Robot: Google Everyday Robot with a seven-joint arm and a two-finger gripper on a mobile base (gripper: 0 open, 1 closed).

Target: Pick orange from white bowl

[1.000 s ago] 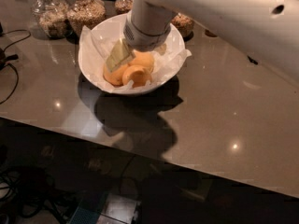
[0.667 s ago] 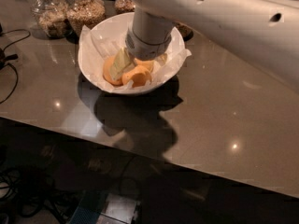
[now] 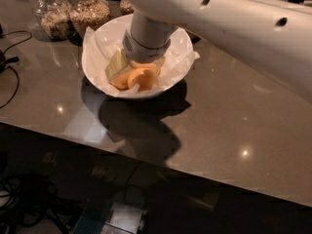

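Observation:
The white bowl [image 3: 100,43], lined with crumpled white paper, stands on the dark table at upper left of centre. Yellow-orange fruit lies in its lower part: one orange [image 3: 142,78] in front and another orange [image 3: 119,82] to its left. My gripper [image 3: 130,70] reaches down into the bowl from above, right among the oranges, with its thick white wrist [image 3: 146,33] covering the bowl's middle. Whatever lies under the wrist is hidden.
Two glass jars of grain [image 3: 51,16] [image 3: 90,13] stand just behind the bowl at upper left. The long white arm [image 3: 234,28] spans the upper right. Black cables [image 3: 9,57] lie at the table's left edge. The table's front edge [image 3: 146,162] runs diagonally below.
The arm has sunk lower across the frame and the wrist has pushed a little deeper and leftwards into the bowl. The oranges are still in the bowl.

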